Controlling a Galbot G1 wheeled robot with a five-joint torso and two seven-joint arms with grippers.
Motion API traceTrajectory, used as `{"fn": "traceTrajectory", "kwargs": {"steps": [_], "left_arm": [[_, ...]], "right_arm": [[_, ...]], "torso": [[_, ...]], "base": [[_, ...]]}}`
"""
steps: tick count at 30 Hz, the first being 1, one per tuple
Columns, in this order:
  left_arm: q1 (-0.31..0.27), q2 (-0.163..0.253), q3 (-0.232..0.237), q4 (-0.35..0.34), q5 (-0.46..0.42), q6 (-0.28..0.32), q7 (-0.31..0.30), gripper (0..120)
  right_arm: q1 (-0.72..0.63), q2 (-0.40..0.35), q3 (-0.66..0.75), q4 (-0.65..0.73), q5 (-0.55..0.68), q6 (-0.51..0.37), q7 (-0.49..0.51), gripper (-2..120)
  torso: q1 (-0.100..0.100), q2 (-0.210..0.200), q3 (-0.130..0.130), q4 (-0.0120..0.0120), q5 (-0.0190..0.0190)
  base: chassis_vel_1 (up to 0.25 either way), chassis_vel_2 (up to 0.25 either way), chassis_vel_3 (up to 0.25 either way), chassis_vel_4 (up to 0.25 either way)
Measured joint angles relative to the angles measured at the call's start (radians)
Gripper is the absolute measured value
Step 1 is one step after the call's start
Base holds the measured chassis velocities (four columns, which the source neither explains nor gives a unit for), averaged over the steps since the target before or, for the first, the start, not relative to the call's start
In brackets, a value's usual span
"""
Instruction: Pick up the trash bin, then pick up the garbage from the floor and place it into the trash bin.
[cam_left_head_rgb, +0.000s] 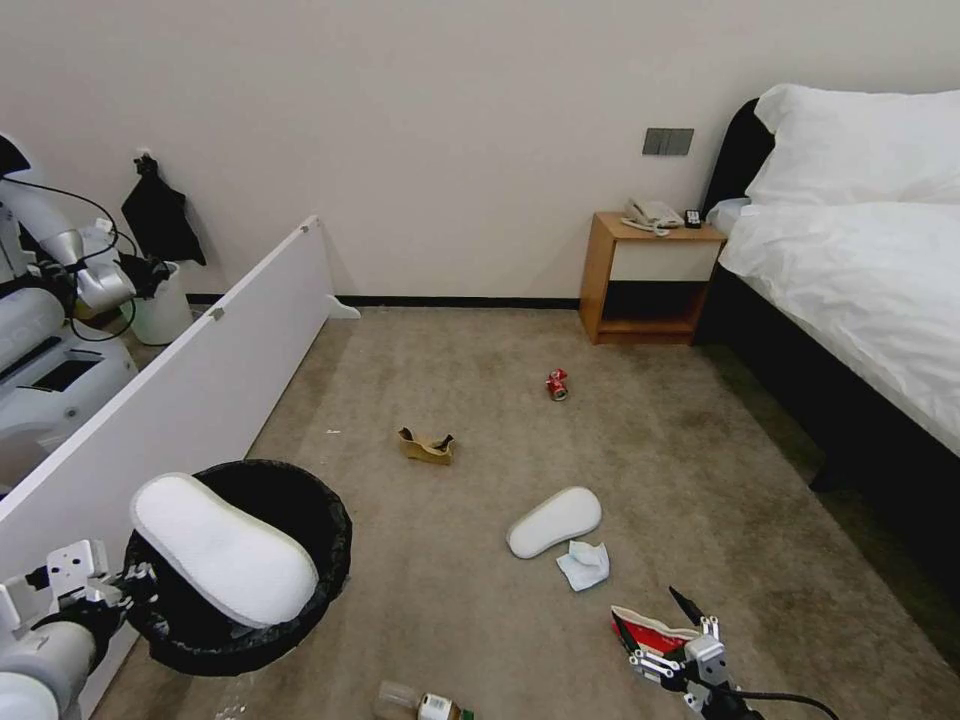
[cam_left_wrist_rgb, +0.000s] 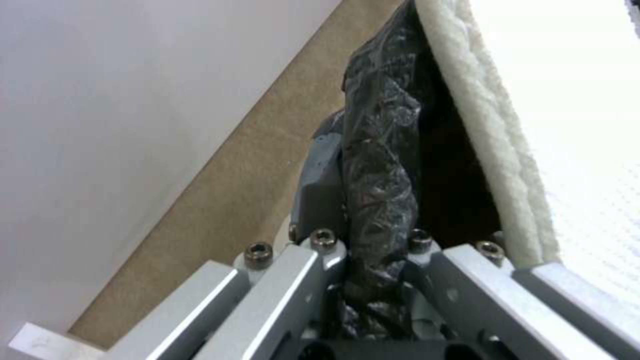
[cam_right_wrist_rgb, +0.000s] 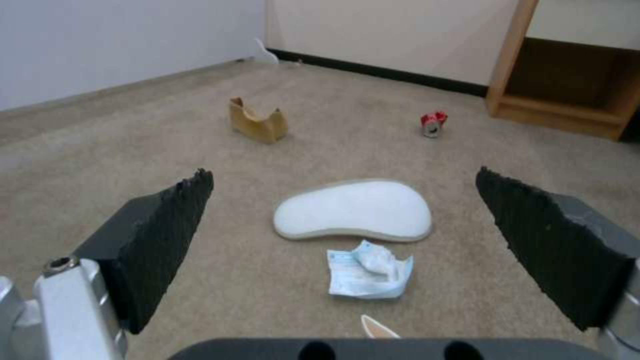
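Even, soft indoor light; faint shadows. Wide-angle bowing toward 3 and 9 o'clock. Wrist views blurred close-up.

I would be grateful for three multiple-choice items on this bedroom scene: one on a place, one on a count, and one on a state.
1. Where does the crushed red can lie?
A. on the carpet, toward the nightstand
B. inside the trash bin
C. on the bed

2. How many white slippers show in the head view?
A. one
B. two
C. four

3. How do the right gripper's jaws stand?
A. shut on the tissue
B. open and empty
C. shut on the can

Answers:
1. A, it sits on bare carpet.
2. B, one slipper lies across the trash bin, another on the floor.
3. B, the right wrist view shows the jaws wide apart.
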Motion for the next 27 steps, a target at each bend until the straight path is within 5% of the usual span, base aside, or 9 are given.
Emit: {"fn": "traceTrajectory", "kwargs": {"steps": [27], "left_arm": [[-0.001,0.000,0.002,-0.005,-0.003,0.000,-0.003,2]], "right_arm": [[-0.005,-0.001,0.008,0.000,0.000,-0.006,-0.027,100]], "torso": [[0.000,0.000,0.000,0.0000,-0.0001]], "base": [[0.022,-0.024,-0.026,0.020]]}}
